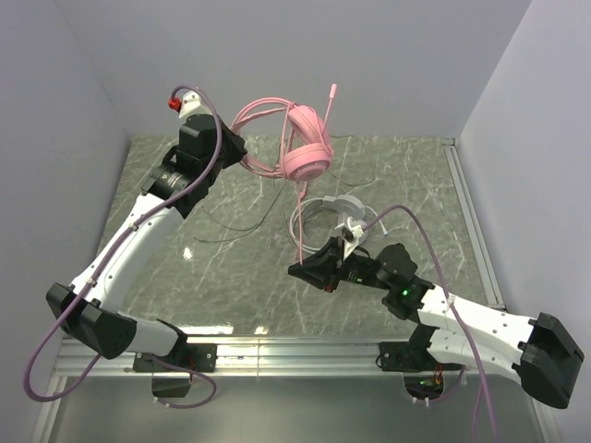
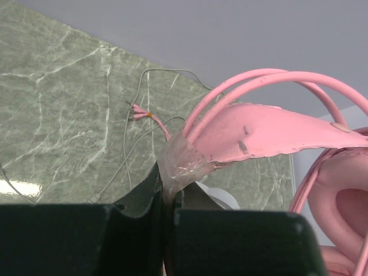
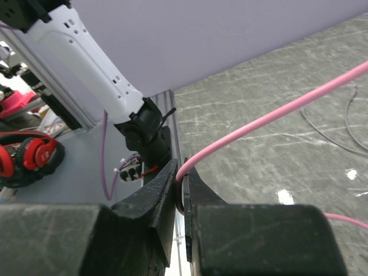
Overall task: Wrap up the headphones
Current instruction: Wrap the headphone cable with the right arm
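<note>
At the far left of the table (image 1: 416, 185), the left gripper (image 1: 245, 155) is seen clamped on the headband (image 2: 270, 129) of the pink headset (image 1: 307, 152). In the left wrist view its fingers (image 2: 144, 190) are pressed tight on the end of the headband pad, where a clear film is wrapped around it. The pink headset is held up off the table near the back wall. Its long axis runs roughly left to right in the overhead view: the headband arcs reach left to the gripper and the earcup (image 2: 345, 213) hangs at the right. The microphone boom (image 1: 331, 101) is pointed toward the back wall.

From the earcups the pink cable (image 1: 299, 217) is drawn almost straight toward the near edge, off the table surface. Its pink plugs (image 2: 138, 111) are seen lying on the marble, beside a thin pale cable (image 2: 138, 86).

Further right, the white headset (image 1: 325, 205) is lying on the table, with its band arched toward the far side and its lower part hidden behind the right arm. Just nearer, the right gripper (image 1: 300, 268) is closed on the pink cable (image 3: 276, 115), which is pinched between the fingers (image 3: 152, 195) and leads up and away to the right in the wrist view. A red pair of headphones (image 3: 34, 156) is visible off the table there.
</note>
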You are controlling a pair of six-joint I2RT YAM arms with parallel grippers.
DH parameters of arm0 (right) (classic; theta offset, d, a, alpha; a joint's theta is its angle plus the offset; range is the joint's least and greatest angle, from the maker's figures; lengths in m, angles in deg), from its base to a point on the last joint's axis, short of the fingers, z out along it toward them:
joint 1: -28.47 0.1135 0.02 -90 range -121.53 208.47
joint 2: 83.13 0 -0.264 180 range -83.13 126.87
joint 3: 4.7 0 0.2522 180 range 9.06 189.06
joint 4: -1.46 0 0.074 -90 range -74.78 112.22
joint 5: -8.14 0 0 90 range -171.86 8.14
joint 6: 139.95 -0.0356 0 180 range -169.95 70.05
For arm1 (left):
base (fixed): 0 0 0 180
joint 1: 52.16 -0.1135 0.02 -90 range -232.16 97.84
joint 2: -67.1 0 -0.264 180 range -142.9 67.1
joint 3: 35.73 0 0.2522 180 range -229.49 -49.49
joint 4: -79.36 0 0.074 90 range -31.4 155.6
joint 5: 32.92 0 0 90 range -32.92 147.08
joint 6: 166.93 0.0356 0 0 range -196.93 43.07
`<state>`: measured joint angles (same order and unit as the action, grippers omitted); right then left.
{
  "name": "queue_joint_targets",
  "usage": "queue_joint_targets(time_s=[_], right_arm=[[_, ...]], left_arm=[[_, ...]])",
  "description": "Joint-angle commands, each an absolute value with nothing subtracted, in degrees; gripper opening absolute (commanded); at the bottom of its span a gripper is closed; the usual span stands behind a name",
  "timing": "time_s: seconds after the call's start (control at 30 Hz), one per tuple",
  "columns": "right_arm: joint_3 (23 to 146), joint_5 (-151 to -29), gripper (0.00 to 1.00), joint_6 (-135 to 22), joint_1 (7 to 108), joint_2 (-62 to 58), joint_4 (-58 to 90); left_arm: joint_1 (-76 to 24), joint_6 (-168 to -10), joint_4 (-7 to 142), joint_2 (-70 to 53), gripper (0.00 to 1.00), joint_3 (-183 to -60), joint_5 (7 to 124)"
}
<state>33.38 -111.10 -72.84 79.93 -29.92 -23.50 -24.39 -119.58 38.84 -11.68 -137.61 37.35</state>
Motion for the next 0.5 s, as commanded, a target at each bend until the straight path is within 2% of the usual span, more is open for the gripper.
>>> queue_joint_targets(time_s=[0.0,0.47], right_arm=[[34.8,-117.4,0.15,-75.2,81.8,-32.2,-24.8],[38.4,-119.1,0.16,-76.3,85.2,-34.7,-22.3]], left_arm=[[-25.9,-124.3,53.7,-10.5,0.00,-137.0,30.9],[-25.9,-125.2,57.7,-12.3,0.00,-133.4,23.7]])
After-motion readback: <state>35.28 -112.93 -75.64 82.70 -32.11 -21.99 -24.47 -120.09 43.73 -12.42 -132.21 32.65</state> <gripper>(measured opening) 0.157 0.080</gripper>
